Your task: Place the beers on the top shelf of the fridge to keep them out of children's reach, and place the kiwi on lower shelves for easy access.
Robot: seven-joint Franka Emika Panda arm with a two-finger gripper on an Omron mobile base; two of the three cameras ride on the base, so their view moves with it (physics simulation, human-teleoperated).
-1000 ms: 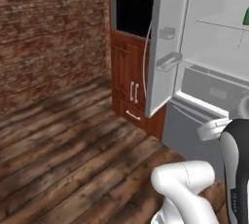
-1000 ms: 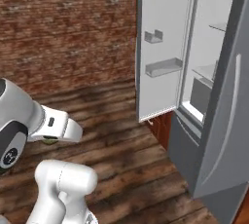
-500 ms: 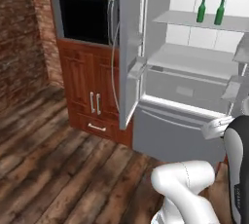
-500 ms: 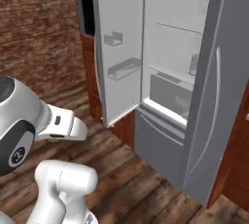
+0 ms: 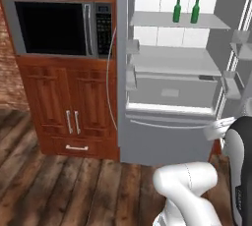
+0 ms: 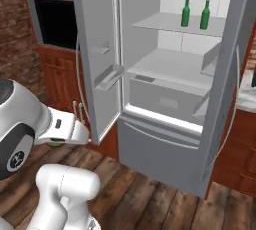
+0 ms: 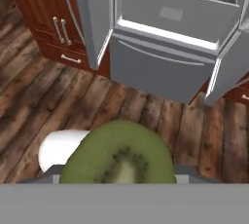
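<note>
My hand grips the cut kiwi, green flesh with dark seeds; two slim green glass beers stand on the flat pale top shelf.

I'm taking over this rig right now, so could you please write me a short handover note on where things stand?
Pincer: shut on the kiwi, held low in front of the fridge.
Beers: both upright on the top shelf, side by side.
Fridge: both doors open; the lower shelf is bare.
Done: beers placed.
Left: set the kiwi on the lower shelf, then let go.
</note>
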